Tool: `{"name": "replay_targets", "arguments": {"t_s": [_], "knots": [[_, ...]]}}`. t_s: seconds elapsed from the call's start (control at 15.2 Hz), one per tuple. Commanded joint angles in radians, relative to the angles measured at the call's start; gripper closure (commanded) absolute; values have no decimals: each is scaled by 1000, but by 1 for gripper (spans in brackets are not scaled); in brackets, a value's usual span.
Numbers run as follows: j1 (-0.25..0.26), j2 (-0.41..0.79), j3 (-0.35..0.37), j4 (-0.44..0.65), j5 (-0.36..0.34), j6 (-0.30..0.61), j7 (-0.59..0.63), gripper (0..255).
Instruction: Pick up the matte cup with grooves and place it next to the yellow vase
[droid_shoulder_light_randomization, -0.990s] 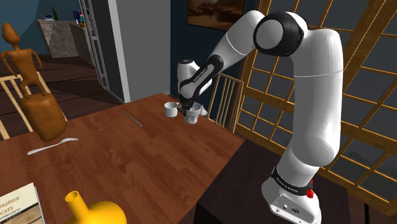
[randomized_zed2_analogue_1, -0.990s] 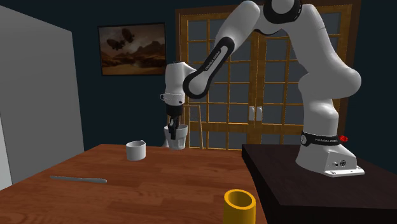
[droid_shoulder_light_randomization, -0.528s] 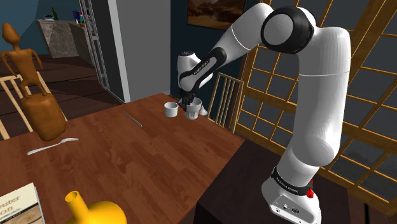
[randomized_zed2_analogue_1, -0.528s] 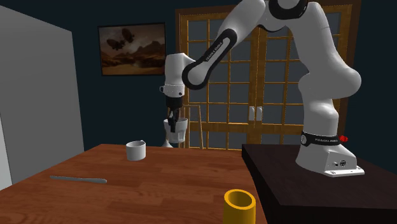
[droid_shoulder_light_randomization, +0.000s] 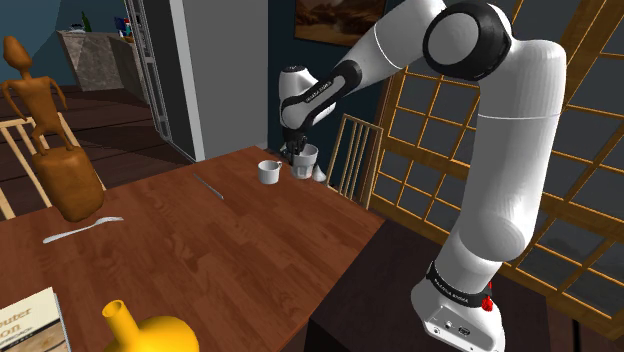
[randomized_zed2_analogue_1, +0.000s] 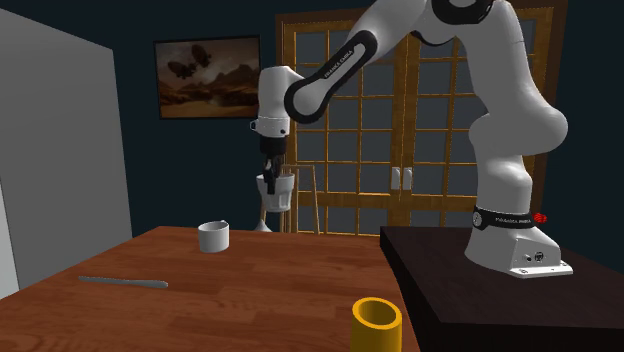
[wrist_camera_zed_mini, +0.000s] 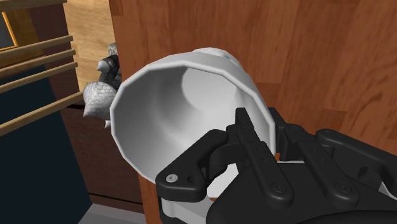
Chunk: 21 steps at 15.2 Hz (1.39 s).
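Grooved white cup: raised clear of the table at its far corner, higher than one second ago. Clamped at the rim wall by the gripper. Lift judged done; carry to the yellow vase, well apart, outstanding. Avoid the second cup nearby and the knife en route.

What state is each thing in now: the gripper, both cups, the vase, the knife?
grooved cup: upright, held above the table.
gripper: shut on the grooved cup's rim.
other cup: upright on the table, free.
yellow vase: upright on the table.
knife: lying flat on the table.
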Motion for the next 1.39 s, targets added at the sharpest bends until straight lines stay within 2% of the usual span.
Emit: {"name": "replay_targets", "arguments": {"t_s": [0.0, 1.32], "knots": [[0, -21, 1, 3, 4, -23, -6, 255], [2, -139, 9, 126, 35, -261, -57, 255]]}}
